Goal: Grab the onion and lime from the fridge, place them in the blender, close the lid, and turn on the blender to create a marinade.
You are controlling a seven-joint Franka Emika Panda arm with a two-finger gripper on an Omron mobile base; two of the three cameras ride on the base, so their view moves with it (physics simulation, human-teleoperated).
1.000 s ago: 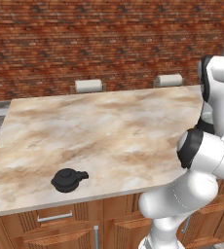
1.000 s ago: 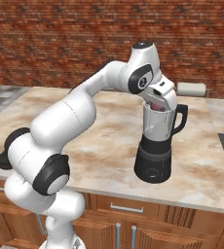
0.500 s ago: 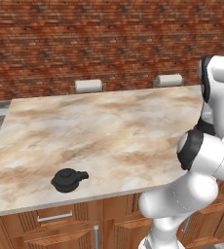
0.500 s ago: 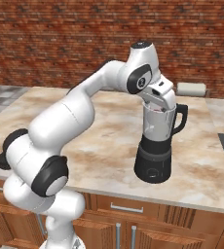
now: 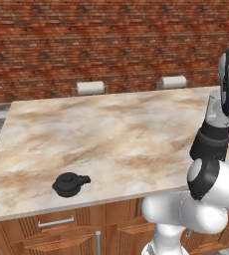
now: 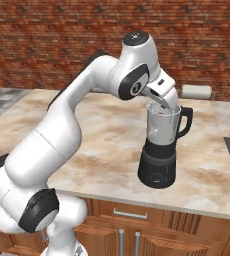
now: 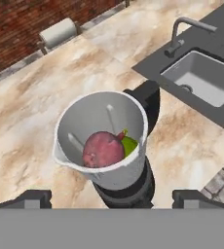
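Jaws spread wide and empty above the blender (image 7: 111,160) jar, whose mouth is uncovered. Onion (image 7: 103,150) and lime (image 7: 129,145) lie touching inside the jar. Lid (image 5: 69,184) rests on the counter (image 5: 116,144), well apart.

Red onion (image 7: 102,149) and lime (image 7: 129,144) inside open blender (image 6: 160,145) — lid (image 5: 69,184) apart

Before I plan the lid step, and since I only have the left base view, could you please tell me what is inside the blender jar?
Observer: In the hand view, a red onion and the lime lie in the blender.
Operator: Thank you. Is the gripper holding anything?
Observer: No, the gripper is open and empty above the jar.
Operator: Is the jar covered?
Observer: No, its mouth is open.
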